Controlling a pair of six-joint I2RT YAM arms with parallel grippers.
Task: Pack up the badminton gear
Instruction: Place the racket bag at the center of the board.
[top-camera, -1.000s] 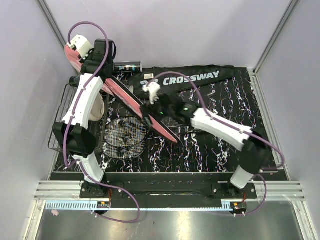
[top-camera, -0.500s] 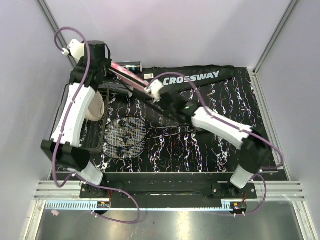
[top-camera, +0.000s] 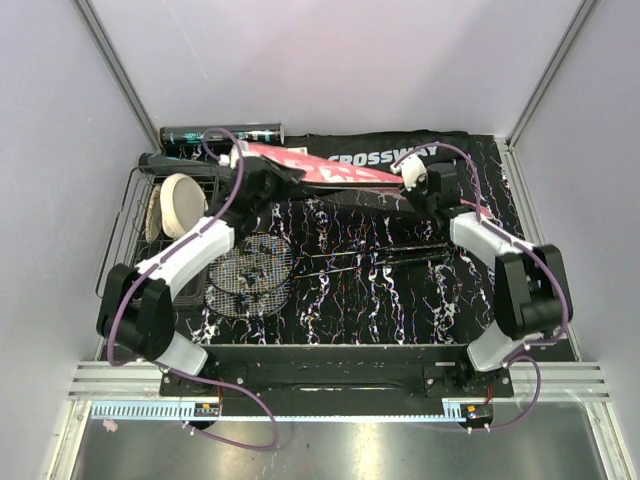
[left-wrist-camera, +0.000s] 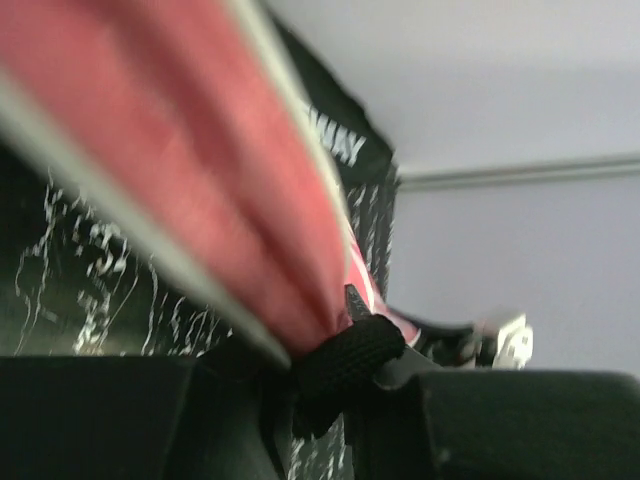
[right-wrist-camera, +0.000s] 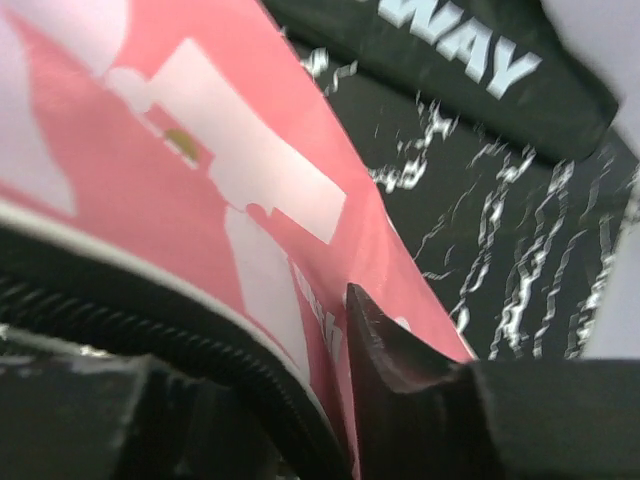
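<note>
The pink racket case (top-camera: 330, 168) is stretched lengthwise along the back of the table, just in front of the black CROSSWAY bag (top-camera: 450, 142). My left gripper (top-camera: 268, 180) is shut on the case's black loop (left-wrist-camera: 345, 360) at its left end. At the right end, my right gripper (top-camera: 418, 182) pinches the pink fabric (right-wrist-camera: 200, 170) beside the black zipper edge. Both gripper tips, left (left-wrist-camera: 340, 365) and right (right-wrist-camera: 335, 345), are partly hidden by the case. Two rackets lie on the mat, heads (top-camera: 250, 268) left and shafts (top-camera: 380, 255) pointing right. The dark tube (top-camera: 222, 134) lies at the back left.
A black wire basket (top-camera: 135, 235) stands at the left edge with a cream round disc (top-camera: 182, 200) in it. The walls of the enclosure close in on the back and both sides. The mat is black with white marbling (top-camera: 400, 300).
Both arms have swung the pink case from a raised diagonal at the left to a level line along the back. The right gripper has moved right, and the left arm has lowered.
</note>
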